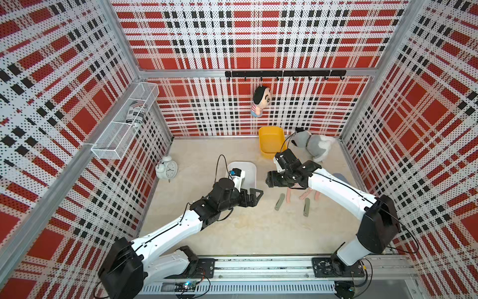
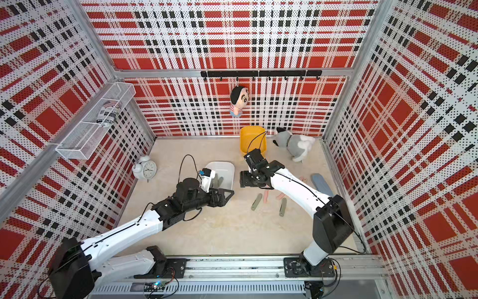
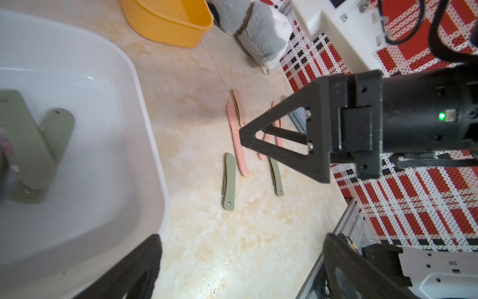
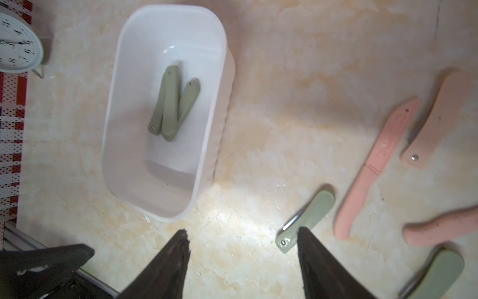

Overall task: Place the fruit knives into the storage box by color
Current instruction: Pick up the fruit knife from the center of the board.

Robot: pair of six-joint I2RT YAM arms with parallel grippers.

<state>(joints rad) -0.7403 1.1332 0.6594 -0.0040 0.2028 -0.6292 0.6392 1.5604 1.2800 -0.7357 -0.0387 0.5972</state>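
beige tabletop (image 1: pixel 232 227) | white box (image 4: pixel 116 108): three green knives (image 4: pixel 170 103) | yellow tub (image 1: pixel 269 139) apart

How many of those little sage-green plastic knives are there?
5: three green knives overlap inside the white plastic box; one and another lie on the table beside the salmon-pink knives. The right arm could hide more.

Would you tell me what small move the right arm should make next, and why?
Probably slide the open, empty right fingers sideways over the nearest green knife and lower to straddle it. Three green knives already lie in the white box, and this one lies on the table right beside a pink one.
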